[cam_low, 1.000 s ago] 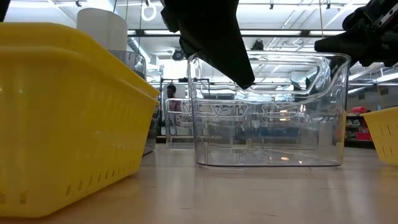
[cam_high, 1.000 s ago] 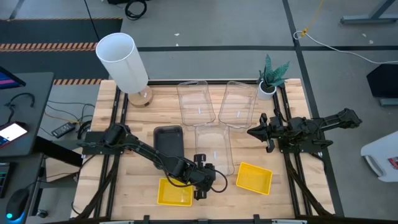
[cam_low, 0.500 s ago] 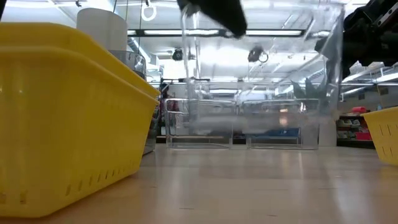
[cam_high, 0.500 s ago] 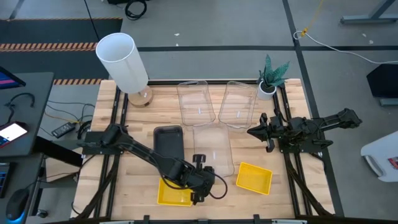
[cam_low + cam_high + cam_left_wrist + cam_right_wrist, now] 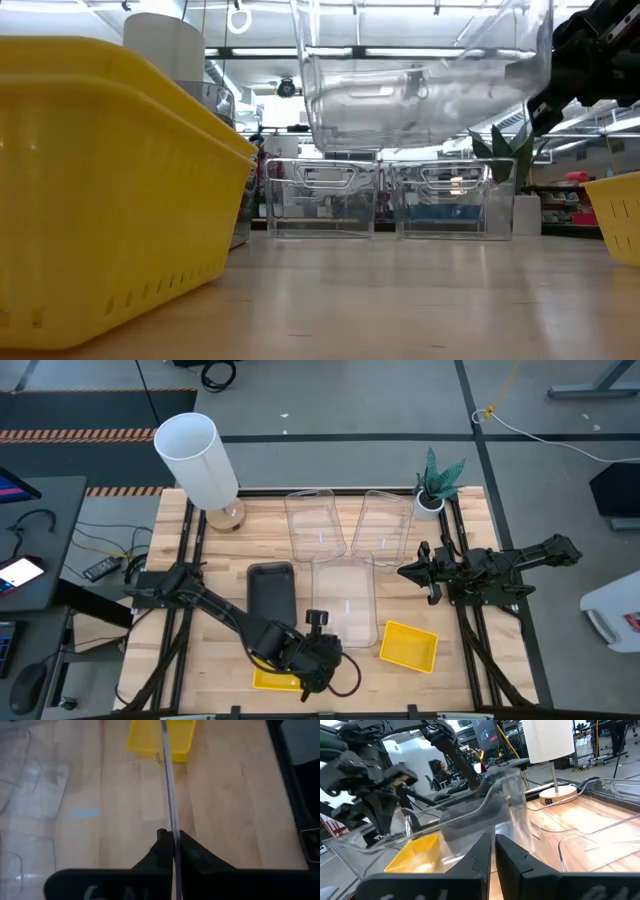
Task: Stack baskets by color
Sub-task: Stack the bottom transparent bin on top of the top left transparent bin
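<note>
My left gripper (image 5: 322, 642) is shut on a clear basket (image 5: 345, 600), which hangs above the table's middle (image 5: 420, 80). Two more clear baskets (image 5: 315, 525) (image 5: 385, 525) stand side by side on their bottoms at the far edge. A grey basket (image 5: 272, 590) rests left of the lifted one. One yellow basket (image 5: 272, 680) lies partly under my left arm, and another (image 5: 408, 645) lies near the right. My right gripper (image 5: 415, 572) waits shut at the right side, level, touching nothing. My left gripper pinches the clear basket's near short wall (image 5: 169, 815) at its left end, one finger inside and one outside. The fingers (image 5: 192, 852) come from the table's left, slanting down, and point along the wall. The basket is lifted clear and tilted.
A tall white cylinder (image 5: 197, 457) stands at the far left corner and a small potted plant (image 5: 435, 485) at the far right. Bare wood shows between the two yellow baskets and under the lifted basket. Black rails (image 5: 470, 650) run along the table's sides.
My left gripper has gone up and a little toward the near edge, still shut on the clear basket. The basket, which stood on the table, has been lifted clear and now hangs tilted above it.
</note>
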